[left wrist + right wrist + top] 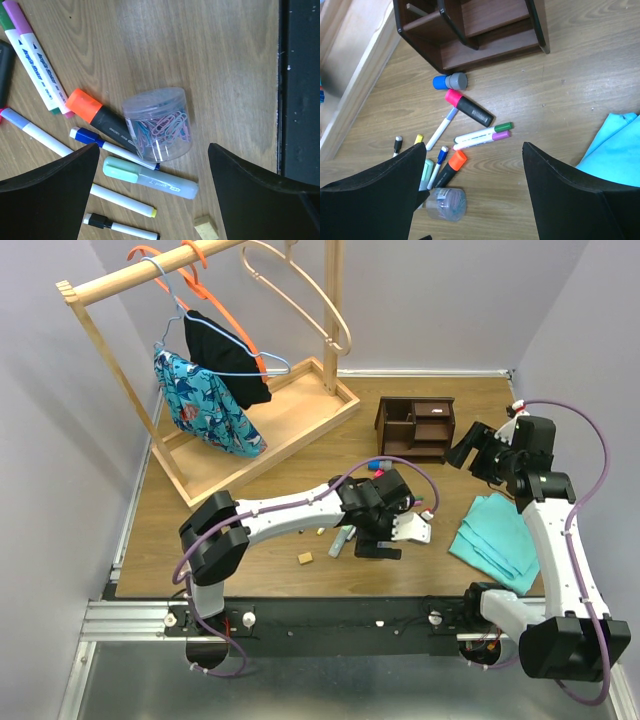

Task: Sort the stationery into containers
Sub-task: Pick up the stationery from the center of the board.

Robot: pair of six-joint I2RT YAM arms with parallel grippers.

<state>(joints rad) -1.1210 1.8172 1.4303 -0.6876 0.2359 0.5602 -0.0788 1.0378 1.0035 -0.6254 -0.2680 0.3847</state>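
In the left wrist view the left gripper [154, 150] hangs over the wooden table [225, 60] with its jaws spread wide and nothing between them. Just above the gap, at mid frame, stands a clear round tub of coloured paper clips [157, 122]. The tub touches the black body of an orange-capped highlighter [97, 116] and a blue-capped white marker [107, 146] on its left. A mint-green highlighter [147, 179] lies just below it, and a tan eraser [206, 228] sits at the bottom edge. Two white markers [36, 61], purple- and green-capped, lie side by side at the upper left. In the right wrist view the right gripper [474, 146] is likewise wide apart and empty, above the same scatter. The dark brown organizer [470, 47] is at the top of that frame, a pink-capped highlighter [470, 111] lies below it, and the teal cloth [615, 150] is at the right edge.
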